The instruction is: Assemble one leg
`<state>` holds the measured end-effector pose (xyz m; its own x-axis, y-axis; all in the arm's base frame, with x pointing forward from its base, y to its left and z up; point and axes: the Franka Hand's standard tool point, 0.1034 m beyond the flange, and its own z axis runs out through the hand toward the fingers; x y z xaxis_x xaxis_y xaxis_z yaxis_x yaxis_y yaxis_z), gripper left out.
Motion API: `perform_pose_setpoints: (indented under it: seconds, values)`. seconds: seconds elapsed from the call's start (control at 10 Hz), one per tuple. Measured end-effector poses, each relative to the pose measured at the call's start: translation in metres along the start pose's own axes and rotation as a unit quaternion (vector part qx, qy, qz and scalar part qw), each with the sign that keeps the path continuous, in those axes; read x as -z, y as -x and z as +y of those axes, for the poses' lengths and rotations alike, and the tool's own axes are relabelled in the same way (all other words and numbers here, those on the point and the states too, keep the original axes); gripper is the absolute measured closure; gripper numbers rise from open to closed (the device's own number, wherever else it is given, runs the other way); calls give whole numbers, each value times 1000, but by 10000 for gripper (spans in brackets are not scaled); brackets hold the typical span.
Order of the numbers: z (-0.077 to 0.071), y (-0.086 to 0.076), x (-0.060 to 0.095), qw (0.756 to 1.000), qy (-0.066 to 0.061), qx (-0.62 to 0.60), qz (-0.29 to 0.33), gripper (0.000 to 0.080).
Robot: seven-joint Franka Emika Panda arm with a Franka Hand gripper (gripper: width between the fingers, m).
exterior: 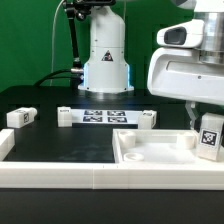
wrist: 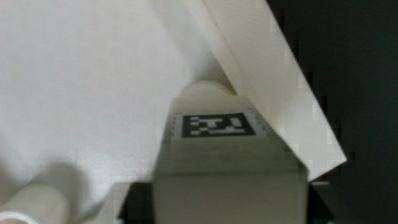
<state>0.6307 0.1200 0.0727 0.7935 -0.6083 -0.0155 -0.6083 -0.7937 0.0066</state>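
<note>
My gripper [exterior: 206, 120] is at the exterior view's right, shut on a leg [exterior: 210, 138], a small white block with a black-and-white tag facing the camera. It holds the leg upright over the right end of the large white rimmed panel [exterior: 150, 152]. In the wrist view the leg [wrist: 217, 130] runs out from between my dark fingers [wrist: 143, 200], tag up, and its far end is close to the panel's raised rim [wrist: 267, 70]. I cannot tell if the leg touches the panel. The gripper [wrist: 228, 206] is at the picture's edge.
Three more white legs lie on the black table: one at the exterior view's left [exterior: 20, 117] and two [exterior: 65, 117] [exterior: 147, 117] beside the marker board [exterior: 105, 116]. The robot base [exterior: 106, 60] stands behind. A white wall [exterior: 60, 175] runs along the front.
</note>
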Motion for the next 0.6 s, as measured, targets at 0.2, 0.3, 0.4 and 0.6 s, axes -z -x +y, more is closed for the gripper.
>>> perform_pose_setpoints:
  seconds: [0.2, 0.3, 0.4, 0.6]
  values:
    - [1, 0, 0, 999, -2, -42, -2, 507]
    - [1, -1, 0, 999, -2, -47, -3, 498]
    - [0, 0, -1, 999, -2, -35, -3, 498]
    - [-2, 0, -1, 1000, -15, -5, 9, 184]
